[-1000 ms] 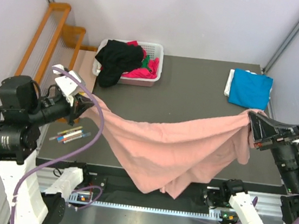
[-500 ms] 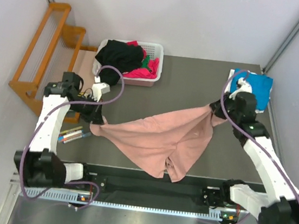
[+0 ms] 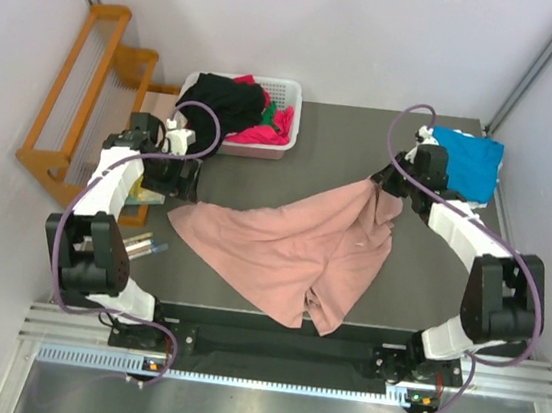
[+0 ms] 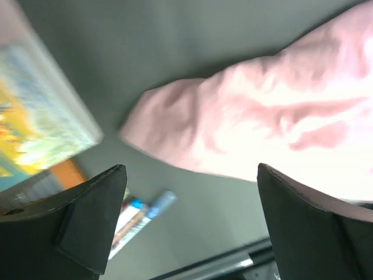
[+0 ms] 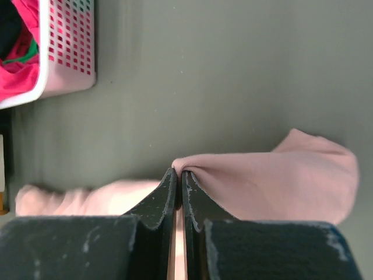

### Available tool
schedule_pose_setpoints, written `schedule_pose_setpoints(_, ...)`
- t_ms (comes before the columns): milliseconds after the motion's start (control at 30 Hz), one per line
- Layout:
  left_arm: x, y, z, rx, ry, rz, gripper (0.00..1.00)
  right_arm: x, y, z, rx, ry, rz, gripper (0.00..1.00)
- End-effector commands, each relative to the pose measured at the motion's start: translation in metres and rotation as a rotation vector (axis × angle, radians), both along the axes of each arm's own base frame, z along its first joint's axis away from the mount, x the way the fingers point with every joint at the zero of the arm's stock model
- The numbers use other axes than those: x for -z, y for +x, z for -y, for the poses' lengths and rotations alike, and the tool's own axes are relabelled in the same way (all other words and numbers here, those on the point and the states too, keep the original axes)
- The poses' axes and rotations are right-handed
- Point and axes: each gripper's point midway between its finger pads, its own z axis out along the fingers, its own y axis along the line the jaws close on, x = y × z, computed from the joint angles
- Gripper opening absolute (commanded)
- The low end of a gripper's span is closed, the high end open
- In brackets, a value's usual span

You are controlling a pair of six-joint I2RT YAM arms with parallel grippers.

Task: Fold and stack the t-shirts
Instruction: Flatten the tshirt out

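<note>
Far left: wooden rack (image 3: 80, 82) on the surface (image 3: 334, 143), close to the wall.
Left arm: left fingers (image 3: 182, 190) spread wide with nothing between them, poised over the left corner of the salmon-pink t-shirt (image 3: 291, 249); touching the cloth or not, cannot tell.
Left edge: a few markers (image 3: 138, 246) lying on the surface just beside that shirt corner.
Far left corner: white slatted basket (image 3: 292, 96) holding a black t-shirt (image 3: 218, 104) draped over its rim, a magenta t-shirt (image 3: 259, 136) and a bit of green cloth (image 3: 269, 115).
Middle: salmon-pink t-shirt spread rumpled across the surface, left corner lying flat, right corner drawn up toward the right arm, lower folds reaching the near edge.
Right arm: right fingers (image 3: 380, 179) clenched on a pinched ridge of the salmon-pink t-shirt, low over the surface.
Far right corner: blue t-shirt (image 3: 463, 161) folded flat, beside the right arm, apart from the pink cloth.
</note>
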Motion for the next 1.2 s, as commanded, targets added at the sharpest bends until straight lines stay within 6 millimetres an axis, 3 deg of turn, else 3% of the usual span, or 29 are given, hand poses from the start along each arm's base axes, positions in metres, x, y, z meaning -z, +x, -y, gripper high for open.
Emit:
schedule_pose_setpoints(0,-0.036,0.035,-0.024,-0.119,0.103,0.153,0.98,-0.017,0.02,-0.014,-0.06,0.065,0.067,0.0)
schedule_pose_setpoints(133,-0.101,0.018,0.021,0.055,0.011,0.289,0.98,-0.015,0.017,-0.014,-0.073,0.061,0.067,0.0)
schedule_pose_setpoints(167,-0.11,-0.004,0.061,0.191,-0.019,0.276,0.98,-0.014,0.016,-0.015,-0.075,0.059,0.066,0.0)
schedule_pose_setpoints(200,-0.123,-0.021,0.081,0.262,-0.018,0.311,0.98,-0.014,0.015,-0.015,-0.078,0.061,0.064,0.0)
schedule_pose_setpoints(233,-0.126,-0.05,0.126,0.42,-0.039,0.315,0.99,-0.014,0.015,-0.016,-0.082,0.063,0.064,0.0)
schedule_pose_setpoints(300,-0.128,-0.091,0.154,0.525,-0.155,0.251,0.99,-0.012,0.014,-0.018,-0.087,0.066,0.05,0.0)
schedule_pose_setpoints(433,-0.112,-0.11,0.156,0.576,-0.129,0.19,0.99,-0.004,0.007,-0.02,-0.1,0.064,0.022,0.0)
schedule_pose_setpoints(533,-0.075,-0.13,0.161,0.67,-0.054,0.085,0.99,0.004,0.005,-0.019,-0.098,0.054,0.002,0.0)
schedule_pose_setpoints(667,-0.023,-0.141,0.173,0.786,0.109,0.009,0.99,0.016,0.0,-0.017,-0.089,0.047,-0.042,0.0)
schedule_pose_setpoints(867,-0.004,-0.152,0.216,0.967,0.202,0.069,0.99,0.019,0.005,-0.021,-0.073,0.04,-0.047,0.0)
schedule_pose_setpoints(1033,-0.006,-0.17,0.258,1.063,0.177,0.138,0.99,0.026,0.012,-0.031,-0.076,0.029,-0.063,0.0)
schedule_pose_setpoints(1167,0.004,-0.192,0.281,1.117,0.139,0.132,0.99,0.03,0.02,-0.037,-0.079,0.032,-0.075,0.0)
